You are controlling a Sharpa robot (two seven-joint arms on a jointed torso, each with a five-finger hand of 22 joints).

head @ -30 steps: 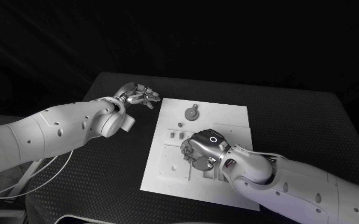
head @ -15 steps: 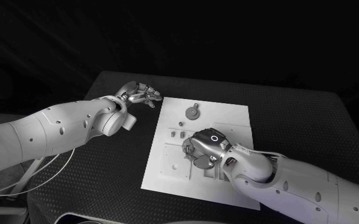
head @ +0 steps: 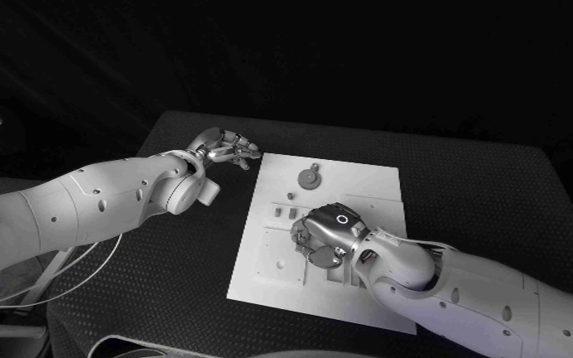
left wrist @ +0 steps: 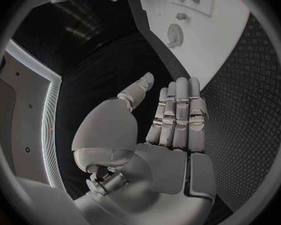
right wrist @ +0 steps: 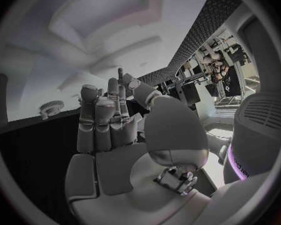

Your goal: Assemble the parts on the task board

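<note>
White rectangular task board (head: 269, 279) lies flat in the middle of the black textured surface (head: 478, 184), long side running away from the robot.

Left robot hand (head: 223, 150) hangs over the dark surface just off the board's far left corner, not touching the board. In the left wrist view the left robot hand (left wrist: 168, 120) has fingers straight and side by side, thumb apart, palm bare: open, holding nothing.

Right robot hand (head: 322, 234) sits low over the middle of the board, palm down, fingers curled toward the plate. Right wrist view shows the right robot hand (right wrist: 112, 120) with fingers drawn together near a thin dark pin-like piece at the fingertips; cannot tell whether it is pinched or just behind them. State of this hand: cannot tell.

Small grey round gear-like part with a tab (head: 308, 179) lies on the far half of the board, apart from both hands; same part seen in the left wrist view (left wrist: 173, 34). Small grey block parts (head: 284, 211) sit in a row just left of the right hand.
</note>
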